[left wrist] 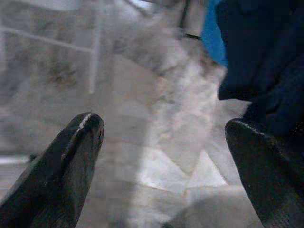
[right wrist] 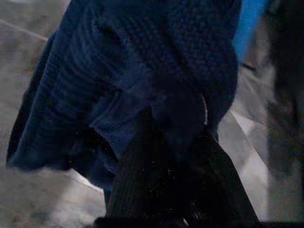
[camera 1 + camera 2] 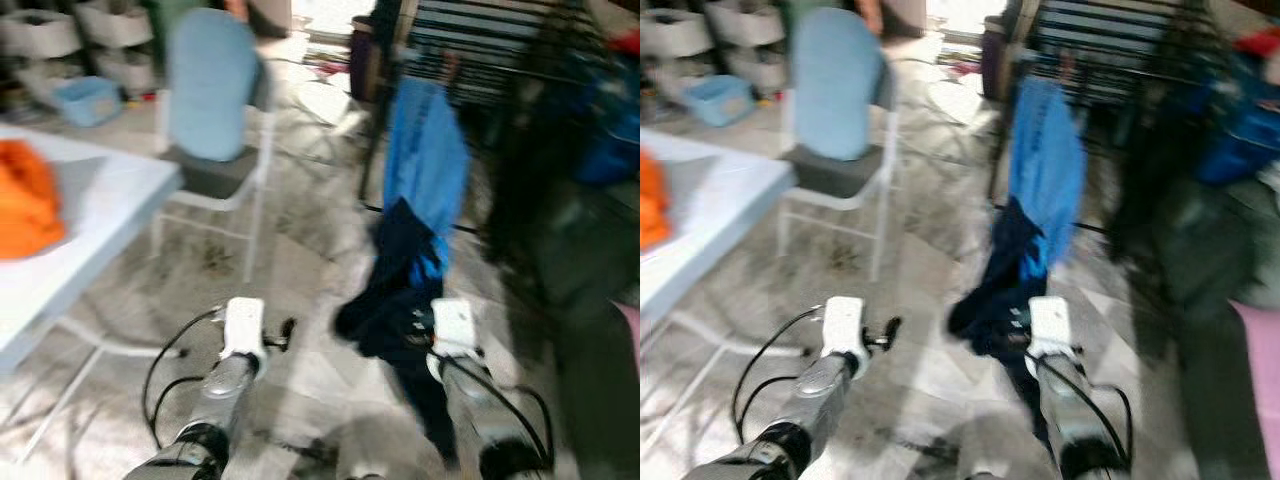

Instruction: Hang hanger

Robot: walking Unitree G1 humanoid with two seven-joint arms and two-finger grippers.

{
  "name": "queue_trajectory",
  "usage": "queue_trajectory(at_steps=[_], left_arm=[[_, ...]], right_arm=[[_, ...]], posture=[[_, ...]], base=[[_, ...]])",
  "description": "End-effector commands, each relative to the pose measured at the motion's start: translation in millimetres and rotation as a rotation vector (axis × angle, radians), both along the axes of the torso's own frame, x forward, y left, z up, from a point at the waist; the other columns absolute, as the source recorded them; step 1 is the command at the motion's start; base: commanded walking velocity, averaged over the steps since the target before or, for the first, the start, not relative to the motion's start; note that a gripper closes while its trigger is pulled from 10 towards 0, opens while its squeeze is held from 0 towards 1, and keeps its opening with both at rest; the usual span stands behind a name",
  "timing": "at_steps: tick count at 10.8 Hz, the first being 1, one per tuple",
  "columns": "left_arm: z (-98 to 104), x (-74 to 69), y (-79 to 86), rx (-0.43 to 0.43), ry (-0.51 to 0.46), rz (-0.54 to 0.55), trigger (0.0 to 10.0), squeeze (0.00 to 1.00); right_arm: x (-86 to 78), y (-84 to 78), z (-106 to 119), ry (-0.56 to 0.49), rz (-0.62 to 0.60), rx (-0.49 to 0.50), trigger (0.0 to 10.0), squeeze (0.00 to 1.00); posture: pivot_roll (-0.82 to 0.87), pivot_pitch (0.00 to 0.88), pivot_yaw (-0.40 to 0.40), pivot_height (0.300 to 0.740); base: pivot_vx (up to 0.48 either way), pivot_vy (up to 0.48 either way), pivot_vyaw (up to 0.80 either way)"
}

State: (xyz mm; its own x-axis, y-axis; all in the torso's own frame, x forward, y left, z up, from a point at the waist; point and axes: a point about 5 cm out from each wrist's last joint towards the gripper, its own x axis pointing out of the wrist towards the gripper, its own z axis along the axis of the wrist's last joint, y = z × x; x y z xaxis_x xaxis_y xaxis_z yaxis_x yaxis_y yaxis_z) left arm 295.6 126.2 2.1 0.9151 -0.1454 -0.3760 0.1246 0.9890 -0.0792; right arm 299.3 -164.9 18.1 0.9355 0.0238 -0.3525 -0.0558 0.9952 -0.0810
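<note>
The head views are blurred. My right gripper (image 3: pixel 418 328) is held out low in front of me, shut on a dark navy knitted garment (image 3: pixel 390 285) that hangs down from it. In the right wrist view the black fingers (image 2: pixel 159 156) are buried in the navy knit (image 2: pixel 142 61), and no hanger can be made out. Just beyond it a bright blue garment (image 3: pixel 425 165) hangs from a dark clothes rack (image 3: pixel 480 50). My left gripper (image 3: pixel 282 335) is held out beside it, open with nothing between its fingers (image 1: pixel 78 142).
A white folding chair with a pale blue back (image 3: pixel 212 100) stands ahead on the left. A white table (image 3: pixel 100 200) with an orange cloth (image 3: pixel 25 200) is at the far left. Dark clothes (image 3: pixel 560 200) hang at the right. The floor is marble tile (image 3: pixel 300 250).
</note>
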Motion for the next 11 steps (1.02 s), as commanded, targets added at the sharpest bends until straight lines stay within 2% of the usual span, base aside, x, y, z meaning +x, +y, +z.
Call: queue_trajectory(at_steps=[1,4,6,8,9,11], left_arm=[[-1.3,-2.2,4.1,-0.006,-0.006,0.023,10.0,0.0],[2.8,-1.8,7.4,-0.054,-0.051,-0.012,10.0,0.0],[5.1,-0.9,-1.8,-0.066,-0.062,-0.082,10.0,0.0],[2.5,-4.1,-7.3,-0.082,-0.051,-0.105,10.0,0.0],[1.1,-6.0,-10.1,-0.091,-0.046,-0.117,10.0,0.0],[-0.6,-8.2,-14.1,-0.103,-0.039,-0.128,10.0,0.0]], right_arm=[[4.6,4.7,4.9,-0.034,0.018,0.001,10.0,0.0],[3.2,16.4,2.4,-0.062,0.003,0.034,10.0,0.0],[-8.7,2.1,-7.6,-0.045,-0.078,0.048,10.0,0.0],[-14.9,-7.4,-11.4,-0.045,-0.108,0.04,10.0,0.0],[-15.9,-9.2,-11.5,-0.05,-0.114,0.041,10.0,0.0],[-15.4,-10.0,-9.9,-0.06,-0.115,0.041,10.0,0.0]], posture=[[0.01,0.074,-0.078,0.74],[0.02,0.104,-0.051,0.74],[-0.01,0.124,-0.022,0.74],[-0.03,0.137,-0.014,0.74],[-0.04,0.14,-0.014,0.74],[-0.05,0.142,-0.01,0.74]], base=[[0.0,0.0,0.0],[0.095,0.0,0.0],[0.381,0.0,0.0],[0.411,0.0,-0.66],[0.424,0.0,-0.8],[0.431,0.0,0.0]])
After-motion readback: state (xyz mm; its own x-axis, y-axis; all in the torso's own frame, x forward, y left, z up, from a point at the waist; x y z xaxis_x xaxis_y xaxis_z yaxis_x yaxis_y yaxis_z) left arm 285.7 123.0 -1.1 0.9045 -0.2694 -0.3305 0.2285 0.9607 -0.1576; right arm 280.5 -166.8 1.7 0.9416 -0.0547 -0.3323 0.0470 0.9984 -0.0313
